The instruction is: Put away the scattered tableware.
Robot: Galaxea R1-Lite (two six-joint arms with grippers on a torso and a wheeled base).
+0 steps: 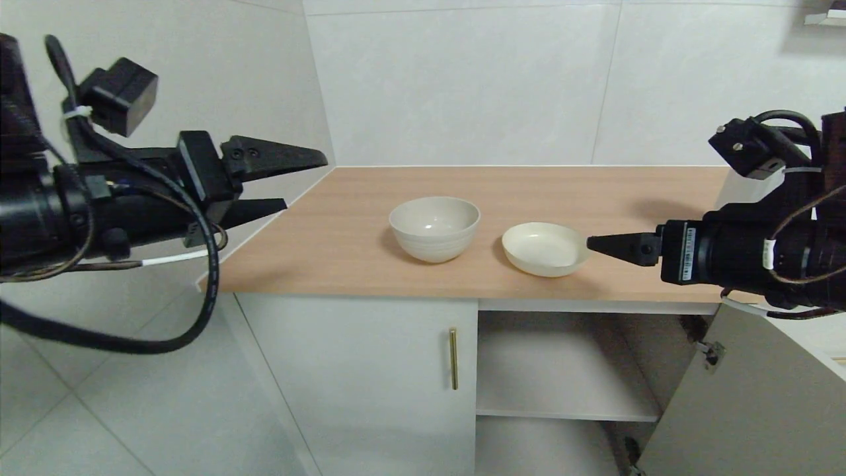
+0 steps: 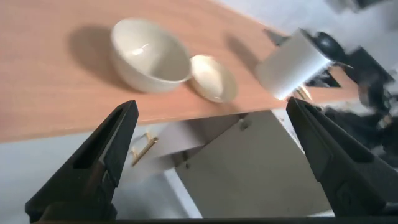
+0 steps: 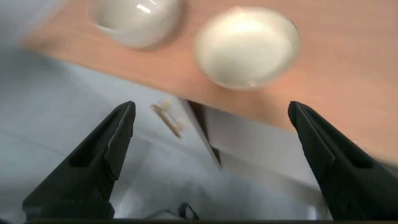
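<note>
Two pieces of white tableware sit on the wooden countertop [image 1: 344, 218]. A deep bowl [image 1: 434, 228] [image 2: 149, 53] [image 3: 137, 18] stands to the left of a shallow dish [image 1: 545, 248] [image 2: 213, 78] [image 3: 247, 45]. My right gripper [image 1: 589, 243] [image 3: 210, 107] is open, held level just off the dish's right rim and out past the counter's front edge, with nothing in it. My left gripper [image 1: 305, 182] [image 2: 211, 104] is open and empty, raised near the counter's left end, pointing toward the bowl.
Below the counter, the left cabinet door with a gold handle [image 1: 453, 358] [image 2: 144, 146] [image 3: 166, 117] is closed. The right cabinet door [image 1: 740, 396] [image 2: 249, 162] hangs open under my right arm, showing a bare shelf [image 1: 562, 390]. Tiled walls close off the back and left.
</note>
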